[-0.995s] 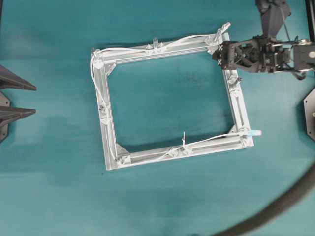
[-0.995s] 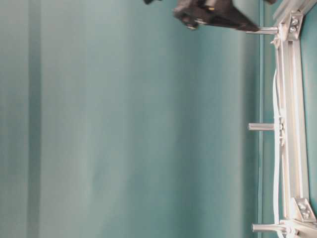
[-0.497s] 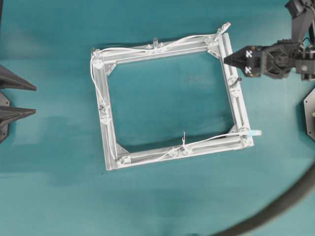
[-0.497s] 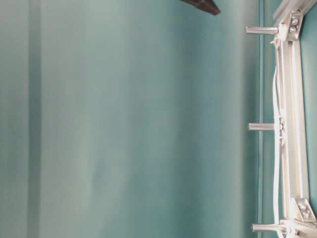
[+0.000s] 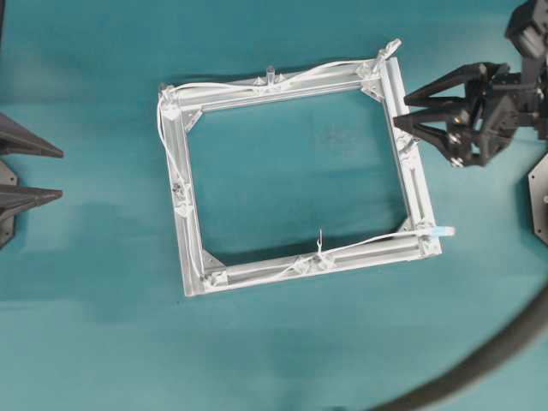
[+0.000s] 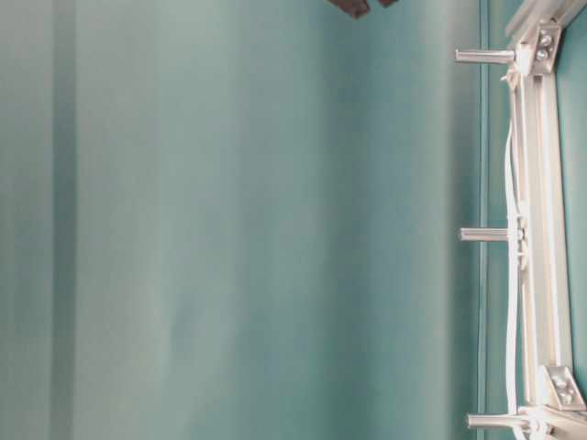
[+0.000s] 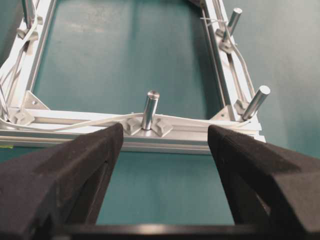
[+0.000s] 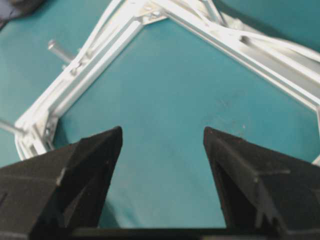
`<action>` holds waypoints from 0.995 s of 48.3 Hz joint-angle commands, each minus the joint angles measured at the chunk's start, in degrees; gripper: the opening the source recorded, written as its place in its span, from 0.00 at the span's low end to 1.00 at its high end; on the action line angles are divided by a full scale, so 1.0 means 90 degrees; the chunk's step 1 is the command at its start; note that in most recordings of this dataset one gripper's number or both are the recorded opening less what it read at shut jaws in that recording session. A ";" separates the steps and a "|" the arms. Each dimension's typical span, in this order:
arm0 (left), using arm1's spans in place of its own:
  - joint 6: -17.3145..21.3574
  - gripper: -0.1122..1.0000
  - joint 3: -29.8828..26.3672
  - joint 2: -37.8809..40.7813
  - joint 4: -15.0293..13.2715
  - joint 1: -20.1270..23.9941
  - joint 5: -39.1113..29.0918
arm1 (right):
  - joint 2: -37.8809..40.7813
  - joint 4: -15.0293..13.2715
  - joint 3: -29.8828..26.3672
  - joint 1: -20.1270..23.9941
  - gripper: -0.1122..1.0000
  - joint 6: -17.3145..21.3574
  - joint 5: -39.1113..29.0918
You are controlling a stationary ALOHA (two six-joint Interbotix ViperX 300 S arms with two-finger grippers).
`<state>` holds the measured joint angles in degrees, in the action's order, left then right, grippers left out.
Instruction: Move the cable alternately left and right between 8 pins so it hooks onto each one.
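One teal table, carrying a square aluminium frame lying flat in the middle. Finding the right gripper now drawing back to the right of the frame's right rail, jaws spread wide and holding nothing, instead of hanging over the far right corner as a second ago. Seeing the left gripper parking at the left edge, well apart from the frame, also gaping wide and empty, unmoved. Tracing the cable from the far right corner along the far rail, down the left rail and back along the near rail, weaving past the 7 pins on those sides. Noting its plug poking out beside the near right corner. Judging the release as marking the routing nearly or wholly finished. Seeing no cord at the right rail's middle pin, though not telling for certain.
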<state>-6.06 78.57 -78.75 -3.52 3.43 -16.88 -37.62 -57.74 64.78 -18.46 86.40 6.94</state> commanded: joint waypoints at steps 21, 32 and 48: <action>-0.0059 0.81 -0.0068 0.0059 0.0010 -0.0020 0.0039 | -0.1367 -0.0264 0.0898 0.0020 0.75 -0.1953 0.1523; -0.0059 0.81 -0.0068 0.0059 0.0010 -0.0020 0.0039 | -0.2285 -0.0244 0.1426 0.0020 0.75 -0.1943 0.1543; -0.0059 0.81 -0.0068 0.0059 0.0010 -0.0010 0.0039 | -0.2803 -0.0234 0.1758 0.0020 0.75 -0.1943 0.1553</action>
<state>-6.06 78.57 -78.75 -3.52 3.43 -16.88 -63.02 -60.12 81.21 -18.28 68.99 20.48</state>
